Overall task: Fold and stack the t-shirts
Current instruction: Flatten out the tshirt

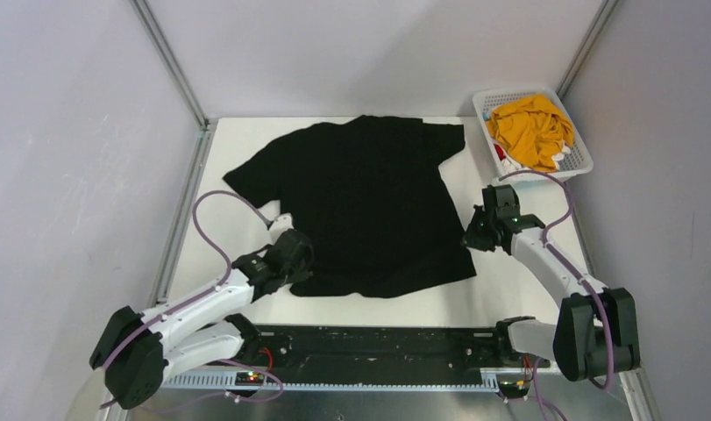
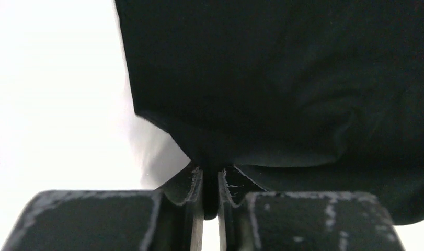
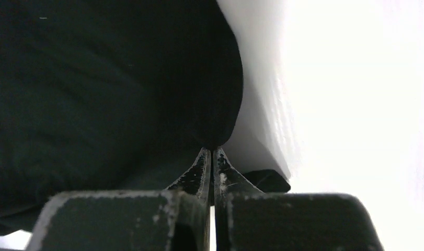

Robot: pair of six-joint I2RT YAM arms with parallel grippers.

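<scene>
The black t-shirt (image 1: 369, 202) is being shown spread flat across the middle of the white table (image 1: 518, 294) in the top view, its sleeves pointing toward the upper left and upper right of the frame and its hem lying toward the bottom. Its lower left corner is being pinched by the left gripper (image 1: 301, 265). In the left wrist view, a fold of the dark cloth is being held in the narrow slit between the two fingers (image 2: 210, 180). The shirt's lower right edge is being gripped by the right gripper (image 1: 471, 239). In the right wrist view those fingers are being pressed tight together (image 3: 212, 157), with a ridge of black fabric being lifted at their tips. At the upper right of the top view, a mustard-yellow t-shirt (image 1: 531, 127) is being kept bunched in a white lattice basket (image 1: 581, 160), with red and white cloth (image 1: 507, 160) being glimpsed beneath it.
</scene>
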